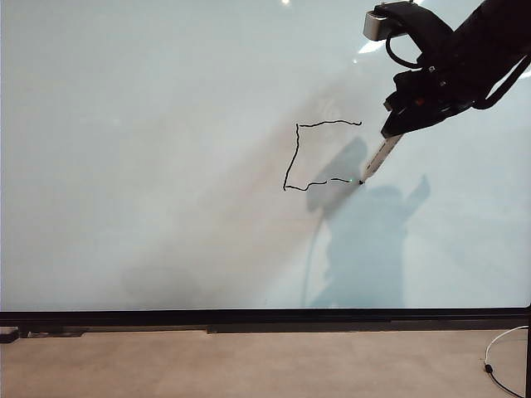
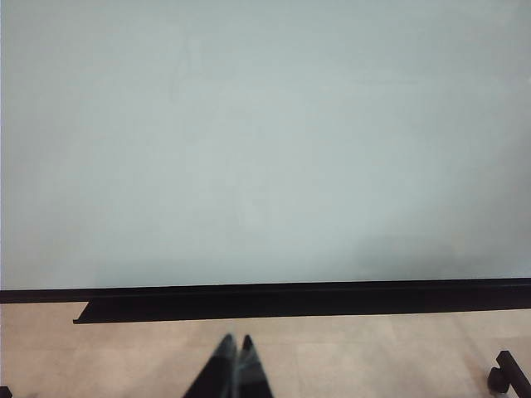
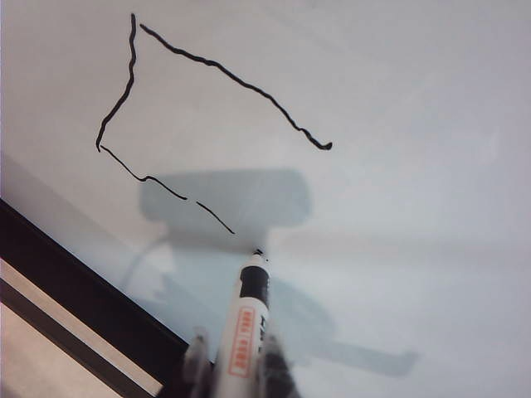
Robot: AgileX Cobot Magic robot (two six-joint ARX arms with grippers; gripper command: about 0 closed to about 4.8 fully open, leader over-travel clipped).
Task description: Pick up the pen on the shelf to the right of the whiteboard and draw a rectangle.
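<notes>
Upper right of the whiteboard (image 1: pixel 124 166): right gripper (image 1: pixel 397 128) reaches in from the corner, its 2 fingers closed on the pen (image 1: pixel 377 157), which slants down and left. Pen tip sits at the board just right of the rectangle (image 1: pixel 319 157), level with its lower side. Rectangle so far: top line, left line, and a bottom line broken by gaps; right side not drawn, outline open there. Arm and pen cast a grey shadow on the board below and right of the drawing. Right wrist view: pen (image 3: pixel 245 323) clamped between the fingers, dark tip just short of the last dash of the outline (image 3: pixel 166 108). Left gripper (image 2: pixel 235 365) low, in front of the board's black lower frame (image 2: pixel 290 298), well apart from the drawing, fingers together, holding nothing.
</notes>
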